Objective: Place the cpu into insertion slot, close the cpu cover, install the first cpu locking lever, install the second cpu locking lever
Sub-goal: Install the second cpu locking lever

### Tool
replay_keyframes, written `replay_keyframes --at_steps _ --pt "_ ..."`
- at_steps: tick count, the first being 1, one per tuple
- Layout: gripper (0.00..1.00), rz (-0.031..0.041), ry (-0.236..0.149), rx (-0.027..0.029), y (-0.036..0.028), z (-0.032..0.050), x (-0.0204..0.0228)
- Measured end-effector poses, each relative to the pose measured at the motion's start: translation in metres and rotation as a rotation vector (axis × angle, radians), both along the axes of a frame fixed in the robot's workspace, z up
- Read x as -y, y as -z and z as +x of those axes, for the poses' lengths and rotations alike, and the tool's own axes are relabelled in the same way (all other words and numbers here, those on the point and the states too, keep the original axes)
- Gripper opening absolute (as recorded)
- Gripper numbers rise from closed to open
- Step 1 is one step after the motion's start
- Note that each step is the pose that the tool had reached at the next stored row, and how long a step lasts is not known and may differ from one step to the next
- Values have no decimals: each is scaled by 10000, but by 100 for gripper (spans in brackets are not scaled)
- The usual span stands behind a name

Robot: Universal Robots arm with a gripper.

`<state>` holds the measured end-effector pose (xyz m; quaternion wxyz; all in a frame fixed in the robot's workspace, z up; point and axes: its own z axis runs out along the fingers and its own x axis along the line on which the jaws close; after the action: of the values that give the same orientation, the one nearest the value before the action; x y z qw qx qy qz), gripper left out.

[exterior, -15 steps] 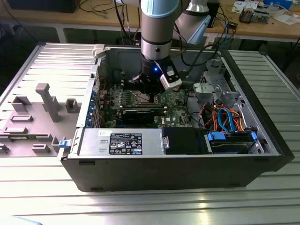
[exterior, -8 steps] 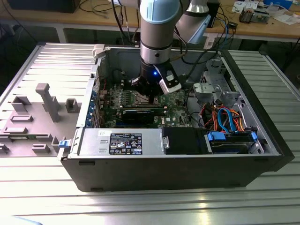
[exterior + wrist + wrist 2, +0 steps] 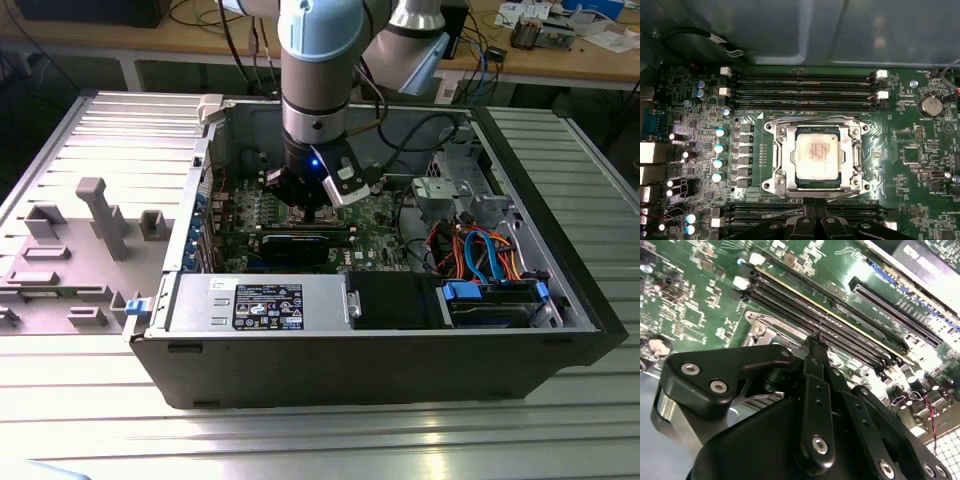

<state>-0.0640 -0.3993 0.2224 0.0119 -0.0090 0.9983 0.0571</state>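
While I watch the three feeds, this is my readout:

Arm: I see it reaching straight down into the open computer case [image 3: 300, 330], which lies on the ribbed metal tabletop [image 3: 330, 440].
Tool: the tool [image 3: 816, 337] hangs just above the motherboard [image 3: 920, 165], beside the socket; its fingertips look pressed together with nothing between them, in both wrist views [image 3: 814, 204].
Cpu: the cpu [image 3: 819, 154] sits flat in the insertion slot [image 3: 788, 181], silver top facing up.
Cpu cover: the cpu cover [image 3: 781, 155] lies down around the chip, its window framing the metal top.
Locking levers: thin wire levers [image 3: 812, 119] run along the socket's edges; I cannot tell whether they are latched.
Memory slots: long black memory slots [image 3: 800, 87] flank the socket on two opposite sides, and the tool is over the nearer bank.
Graphics card: a long black card [image 3: 300, 245] stands just in front of the tool in the exterior view.
Drive cables: blue and orange cables [image 3: 480, 250] lie at the exterior view's right.
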Motion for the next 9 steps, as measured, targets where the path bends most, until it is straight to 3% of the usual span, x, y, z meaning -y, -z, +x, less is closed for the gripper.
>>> replay_keyframes --at_steps 4,7,9 --pt "11 82 -23 -1 33 -54 13" --pt "11 199 -70 0 59 -105 26" --pt "11 354 -241 -1 93 -151 28"
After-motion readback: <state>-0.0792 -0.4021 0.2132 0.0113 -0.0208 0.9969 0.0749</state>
